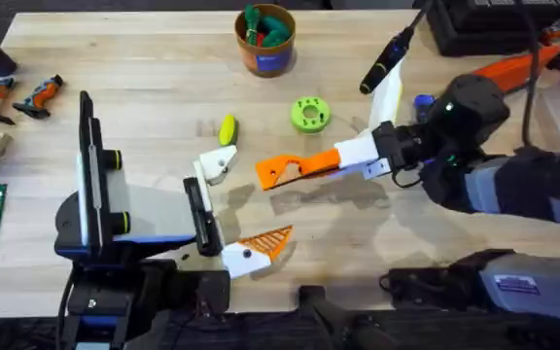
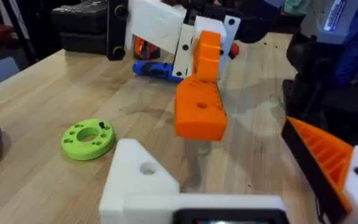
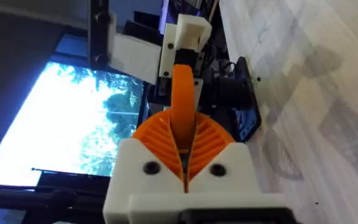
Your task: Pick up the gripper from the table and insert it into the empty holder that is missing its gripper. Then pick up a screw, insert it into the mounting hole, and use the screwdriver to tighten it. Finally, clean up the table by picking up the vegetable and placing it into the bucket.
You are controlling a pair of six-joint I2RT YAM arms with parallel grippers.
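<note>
Right gripper (image 1: 304,167) has its jaws pinched tight on the gripper (image 1: 282,171), held just beside the empty holder (image 1: 217,162). Left gripper's (image 1: 241,209) jaws are spread wide.

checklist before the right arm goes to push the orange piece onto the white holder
1. Small orange plastic wedge held by the right end effector: ok, clamped between its ribbed pads.
2. Blocky white plastic empty holder exposed: ok, nothing covers it.
3. Wedge seated on holder: not ok, the two are apart.
4. Left end effector spread wide, leaving room: ok.
5. Small oval yellow toy vegetable out of the way: cannot tell, it lies close beside the holder.
6. Screw ready to pick: cannot tell.
</note>
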